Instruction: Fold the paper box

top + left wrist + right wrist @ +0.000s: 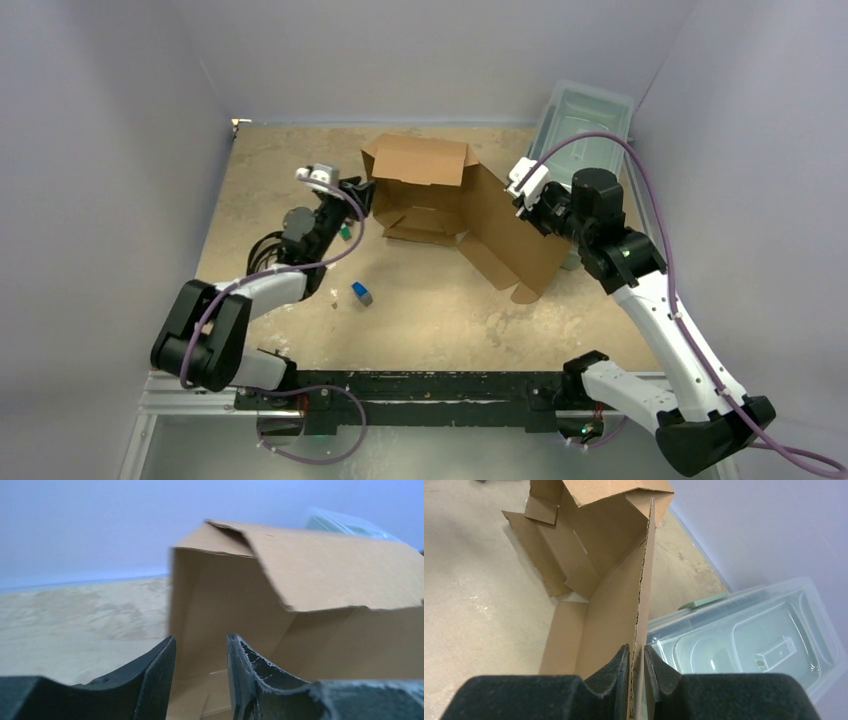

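The paper box is brown corrugated cardboard, partly raised at the table's middle back, with a back flap up and a long panel slanting out toward the right. My left gripper sits at the box's left wall. In the left wrist view the left gripper is open with nothing between the fingers, and the box is just ahead. My right gripper straddles the upright edge of the panel, with its fingers against both sides of the cardboard.
A clear plastic lidded bin stands at the back right, close behind the right gripper, and the bin fills the right of the right wrist view. A small blue object lies on the table near the left arm. Walls enclose three sides.
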`<action>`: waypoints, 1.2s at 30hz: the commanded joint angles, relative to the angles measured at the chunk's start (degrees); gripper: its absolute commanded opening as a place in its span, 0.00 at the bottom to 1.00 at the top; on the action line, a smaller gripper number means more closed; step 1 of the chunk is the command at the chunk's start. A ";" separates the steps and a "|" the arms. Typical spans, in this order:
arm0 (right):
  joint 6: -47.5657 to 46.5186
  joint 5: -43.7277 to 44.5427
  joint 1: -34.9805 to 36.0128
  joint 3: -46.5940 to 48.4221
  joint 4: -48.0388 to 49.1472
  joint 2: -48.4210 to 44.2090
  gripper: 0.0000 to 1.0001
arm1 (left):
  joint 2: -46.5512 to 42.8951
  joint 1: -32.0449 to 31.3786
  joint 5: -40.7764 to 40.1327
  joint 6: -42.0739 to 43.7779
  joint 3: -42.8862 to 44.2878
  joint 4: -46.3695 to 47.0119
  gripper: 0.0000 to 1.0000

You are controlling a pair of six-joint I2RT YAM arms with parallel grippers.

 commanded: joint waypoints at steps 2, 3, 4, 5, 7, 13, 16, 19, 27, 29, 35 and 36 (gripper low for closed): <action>1.71 -0.86 -0.17 -0.05 0.83 0.30 0.19 | -3.35 5.69 3.19 -5.49 -4.49 1.30 0.50; 1.91 -0.87 -0.19 0.09 0.74 0.49 0.19 | -2.68 5.86 2.93 -5.31 -4.49 1.94 0.53; 2.04 -0.80 -0.19 0.28 0.67 0.55 0.19 | -1.50 5.91 2.72 -5.16 -4.48 3.22 0.55; 2.19 -0.79 -0.15 0.49 0.42 0.61 0.19 | 0.01 5.93 2.68 -4.72 -4.40 5.55 0.56; 2.21 -0.42 -0.14 0.82 -0.06 0.74 0.19 | 3.56 5.99 2.76 -3.86 -4.11 10.64 0.56; 2.64 -0.85 -0.28 1.71 -0.73 1.09 0.20 | 13.03 6.01 3.87 -2.51 0.89 17.97 0.55; 2.82 -1.34 -0.27 1.90 -0.86 1.31 0.20 | 16.09 6.01 3.86 -2.02 3.90 17.89 0.53; 3.06 -1.75 -0.22 2.04 -0.86 1.60 0.20 | 18.34 6.01 4.16 -1.01 6.37 17.01 0.51; 3.19 -1.84 -0.24 2.78 -1.16 2.55 0.20 | 23.92 6.01 7.08 -0.18 11.29 16.75 0.09; 3.38 -1.96 -0.26 2.79 -1.03 2.59 0.20 | 23.91 6.01 8.37 -0.61 11.13 17.73 0.00; 6.07 -3.92 -0.38 3.88 -1.46 3.41 0.21 | 18.48 5.27 6.89 -1.49 5.95 19.38 0.00; 6.51 -4.85 -0.44 4.22 -1.79 3.76 0.21 | 17.20 4.70 5.94 -0.92 4.71 19.43 0.00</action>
